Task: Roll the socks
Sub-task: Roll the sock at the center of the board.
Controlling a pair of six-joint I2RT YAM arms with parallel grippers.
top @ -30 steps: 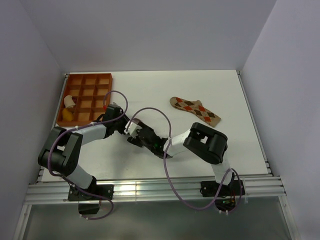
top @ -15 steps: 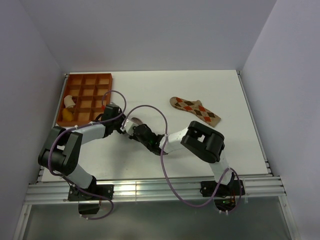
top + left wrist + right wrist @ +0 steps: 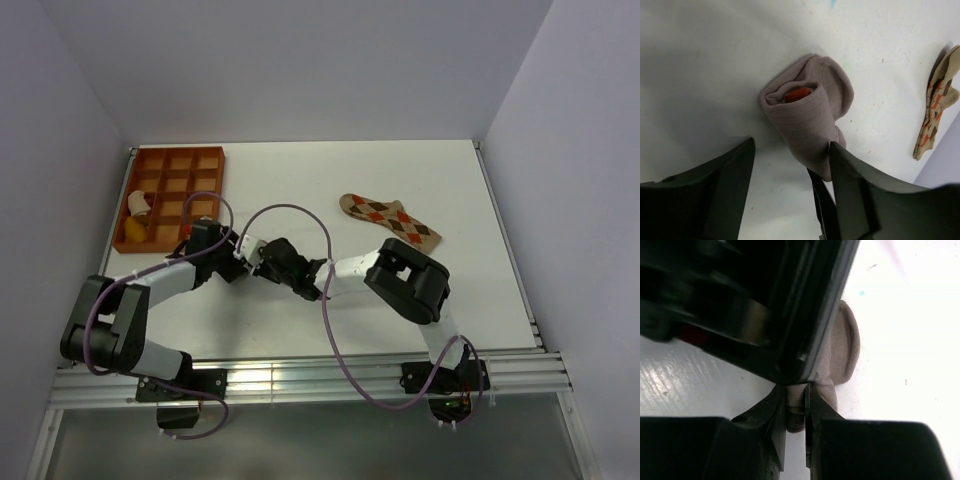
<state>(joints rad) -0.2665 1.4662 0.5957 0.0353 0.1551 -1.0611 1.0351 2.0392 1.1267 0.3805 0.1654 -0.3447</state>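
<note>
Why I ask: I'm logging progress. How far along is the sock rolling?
Done: the grey-brown sock is rolled into a bundle on the table. In hand: the right gripper pinches the bundle's end, while the left gripper stands open around it. Left: the argyle sock lies flat, unrolled and untouched.

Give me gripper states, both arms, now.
Left gripper: open, with the grey-brown sock lying between its fingers, not clamped.
Right gripper: closed, pinching the grey-brown sock.
</note>
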